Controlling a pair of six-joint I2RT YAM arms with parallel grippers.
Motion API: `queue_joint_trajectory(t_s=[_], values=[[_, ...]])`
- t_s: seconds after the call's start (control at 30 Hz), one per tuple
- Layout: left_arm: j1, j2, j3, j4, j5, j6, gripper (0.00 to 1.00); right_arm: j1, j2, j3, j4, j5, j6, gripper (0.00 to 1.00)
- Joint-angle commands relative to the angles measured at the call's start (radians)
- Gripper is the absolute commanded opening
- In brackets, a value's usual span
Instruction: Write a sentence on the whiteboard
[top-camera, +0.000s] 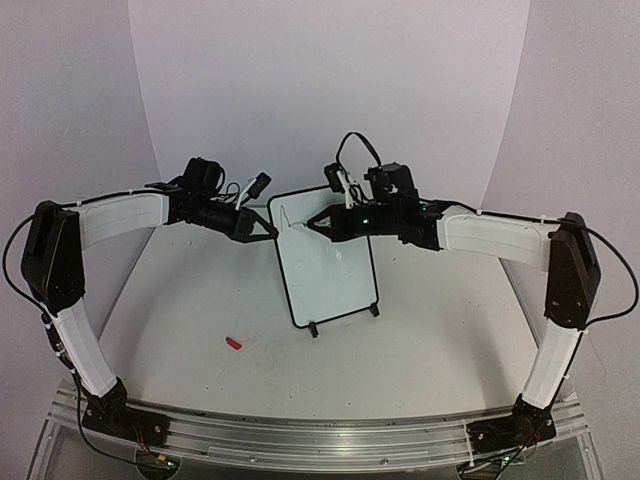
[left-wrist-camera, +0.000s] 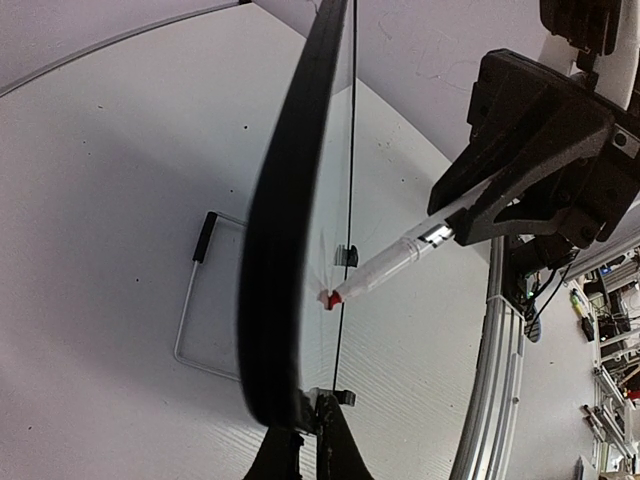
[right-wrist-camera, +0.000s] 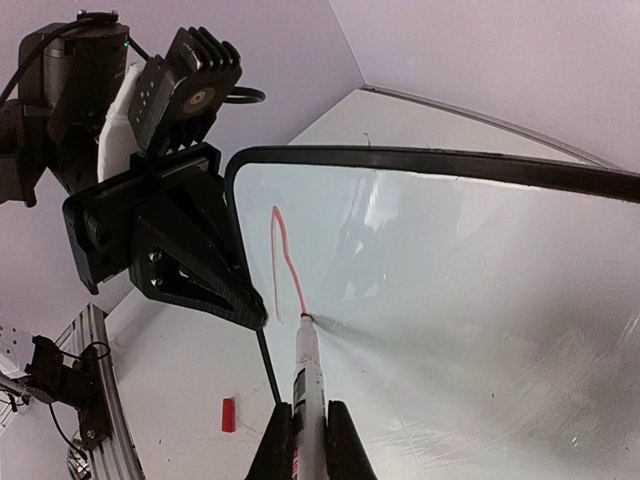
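Lying nearest is a red cap (top-camera: 234, 343); beyond it, mid-table, the whiteboard (top-camera: 330, 270) is being steadied, long axis roughly vertical, face toward the arms, by the left gripper (top-camera: 270, 231) clamped on its left edge. A marker (right-wrist-camera: 308, 370) is being pinched by the right gripper (top-camera: 320, 224) at the upper left corner, where only one red stroke (right-wrist-camera: 285, 255) is showing; nearly all writing is judged undone.

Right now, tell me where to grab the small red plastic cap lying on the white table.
Pinch the small red cap across its narrow sides, coming straight down from above: it lies flat on the white table, with open space around it, left of the black-framed whiteboard.
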Motion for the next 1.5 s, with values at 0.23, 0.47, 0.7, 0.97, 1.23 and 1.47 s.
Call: queue_joint_trajectory(t_s=[0.23,0.47,0.7,0.97,1.23,1.47], values=[[-0.029,-0.02,0.008,-0.03,-0.013,0.068,0.0,-0.008,-0.042,0.052,0.02,0.093,0.006,0.0],[-0.032,-0.017,0.009,-0.033,-0.013,0.068,0.0,-0.008,-0.027,0.09,0.028,0.109,0.003,0.0],[-0.032,-0.018,0.011,-0.035,-0.014,0.071,0.0,-0.008,-0.025,0.109,0.046,0.099,0.007,0.0],[-0.032,-0.02,0.011,-0.037,-0.019,0.073,0.0,-0.008,-0.107,-0.006,0.128,-0.023,0.018,0.0],[-0.032,-0.022,0.011,-0.038,-0.022,0.073,0.0,-0.008,-0.119,-0.099,0.137,0.027,0.034,0.0],[-0.032,-0.018,0.011,-0.038,-0.023,0.073,0.0,-0.009,-0.092,-0.08,0.139,0.047,0.035,0.0]])
